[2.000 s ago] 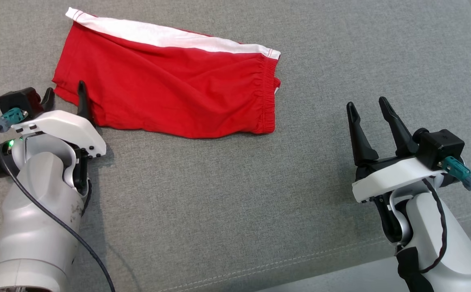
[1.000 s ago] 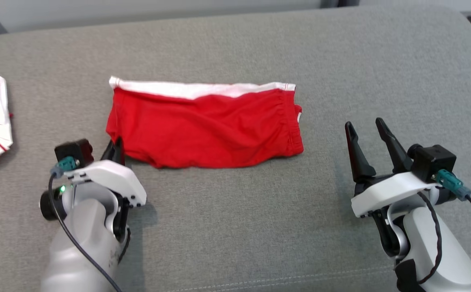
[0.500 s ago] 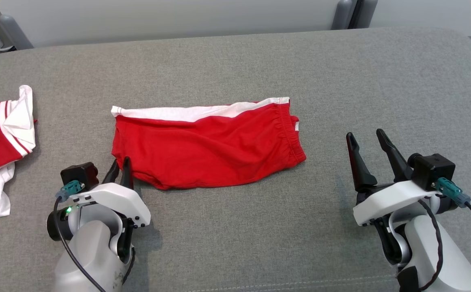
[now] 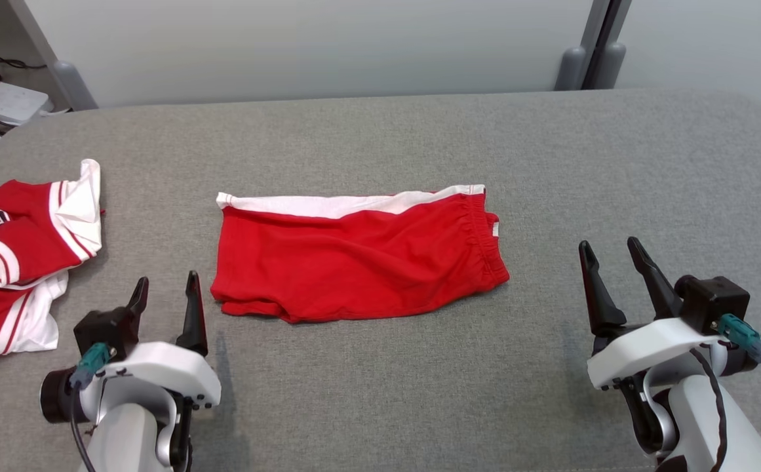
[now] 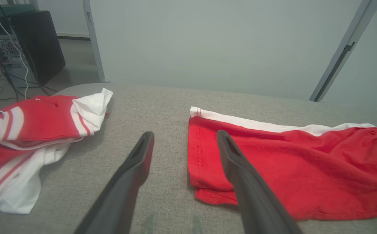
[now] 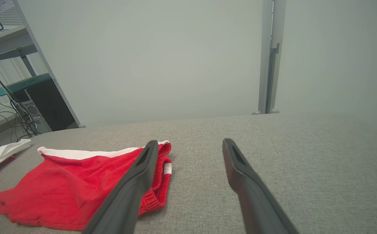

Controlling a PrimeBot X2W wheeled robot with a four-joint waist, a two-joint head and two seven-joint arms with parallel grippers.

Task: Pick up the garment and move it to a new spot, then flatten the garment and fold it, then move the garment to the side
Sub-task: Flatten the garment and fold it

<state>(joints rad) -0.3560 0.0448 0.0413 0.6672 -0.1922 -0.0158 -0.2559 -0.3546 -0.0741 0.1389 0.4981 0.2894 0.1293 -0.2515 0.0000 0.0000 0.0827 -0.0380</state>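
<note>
The garment (image 4: pixel 354 255), red shorts folded flat with a white stripe along the far edge, lies in the middle of the grey cushioned surface (image 4: pixel 387 387). My left gripper (image 4: pixel 165 283) stands open just left of the shorts' near-left corner, holding nothing. In the left wrist view the garment (image 5: pixel 289 162) lies to the right of the left gripper (image 5: pixel 185 136). My right gripper (image 4: pixel 609 249) is open and empty, well right of the waistband end. The right wrist view has the garment (image 6: pixel 78 185) at lower left, left of the right gripper (image 6: pixel 190 143).
A crumpled red-and-white jersey (image 4: pixel 19 255) lies at the left edge of the surface, with the jersey (image 5: pixel 29 136) left of the fingers in the left wrist view. A pale wall (image 4: pixel 321 46) rises behind. A dark computer case (image 5: pixel 35 45) and cables sit on the floor at far left.
My left gripper has opened and let go of the shorts' near-left corner, drawing back from it. The head camera has tilted up, showing more wall and jersey. The right gripper stays open.
</note>
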